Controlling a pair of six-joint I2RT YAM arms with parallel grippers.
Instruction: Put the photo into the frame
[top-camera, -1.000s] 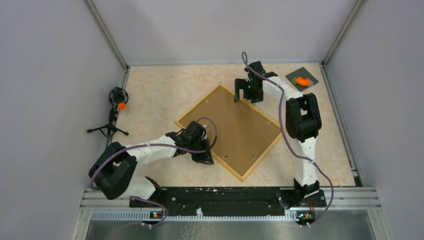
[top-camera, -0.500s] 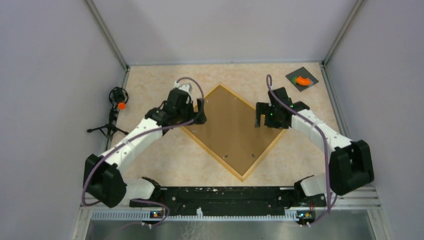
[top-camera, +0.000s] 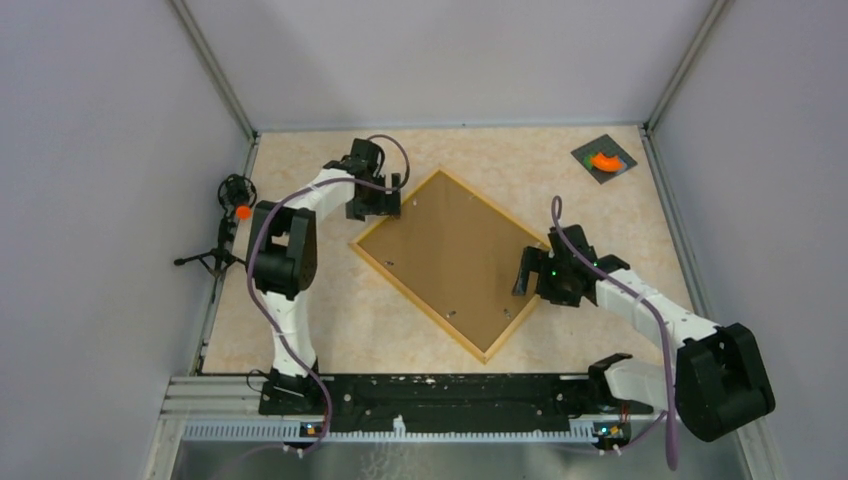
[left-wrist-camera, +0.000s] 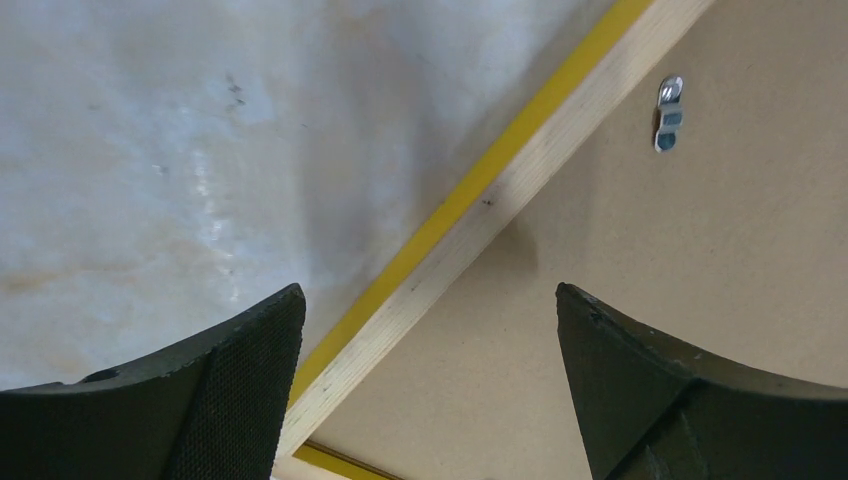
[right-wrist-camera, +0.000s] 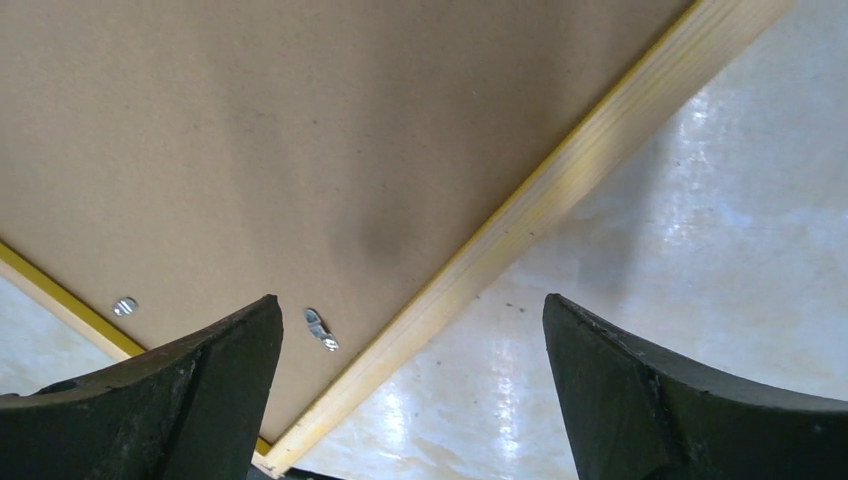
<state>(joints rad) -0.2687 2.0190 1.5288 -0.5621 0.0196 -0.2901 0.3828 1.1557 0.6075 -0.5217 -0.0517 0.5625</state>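
Observation:
The frame (top-camera: 420, 303) lies face down on the table, its brown backing board (top-camera: 455, 255) up, held by small metal clips (right-wrist-camera: 320, 328). The photo is hidden. My left gripper (top-camera: 375, 208) hovers open over the frame's far-left edge. In the left wrist view, the wooden rim (left-wrist-camera: 480, 225) runs between the fingers of that gripper (left-wrist-camera: 428, 290) without touching them. My right gripper (top-camera: 522, 276) stands open over the frame's right edge. In the right wrist view, the rim (right-wrist-camera: 560, 180) crosses between the spread fingers of that gripper (right-wrist-camera: 410, 300). Neither gripper holds anything.
A small black tripod with an orange ball (top-camera: 235, 215) stands by the left wall. A dark card with an orange piece (top-camera: 603, 160) lies at the back right corner. Enclosure walls ring the table, and a metal rail (top-camera: 450, 390) runs along the near edge.
The frame still lies in much the same diamond stance. My left gripper opened and moved to the far-left edge. My right gripper came nearer, toward the frame's right corner.

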